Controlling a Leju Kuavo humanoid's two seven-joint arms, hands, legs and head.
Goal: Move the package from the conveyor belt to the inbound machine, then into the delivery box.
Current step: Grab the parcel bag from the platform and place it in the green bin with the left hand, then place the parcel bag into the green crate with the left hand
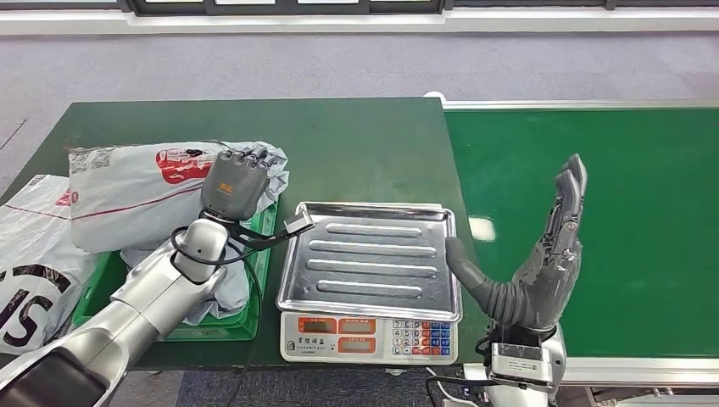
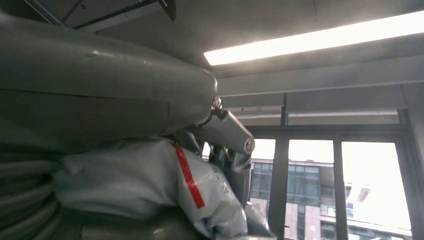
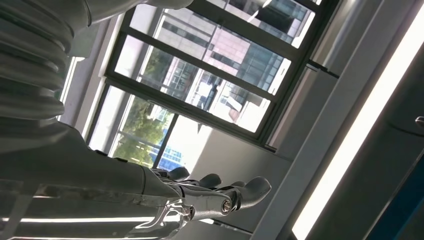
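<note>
A grey plastic package [image 1: 136, 191] with red print lies over the green delivery box [image 1: 250, 318] at the table's left. My left hand [image 1: 236, 182] sits on the package's right end, fingers curled over its edge. In the left wrist view the package [image 2: 135, 185], marked with a red stripe, is pressed between the thick thumb and the darker fingers [image 2: 232, 145]. My right hand [image 1: 543, 263] stands upright and open at the left edge of the green conveyor belt [image 1: 644, 212], holding nothing. Its closely held fingers [image 3: 200, 192] show mostly against the grey wall beside a window.
The inbound machine, a scale with a bare steel tray [image 1: 369, 254] and a keypad [image 1: 369, 337], stands between the box and the belt. A white printed bag [image 1: 30, 271] lies left of the box. The dark green table [image 1: 339, 144] extends behind.
</note>
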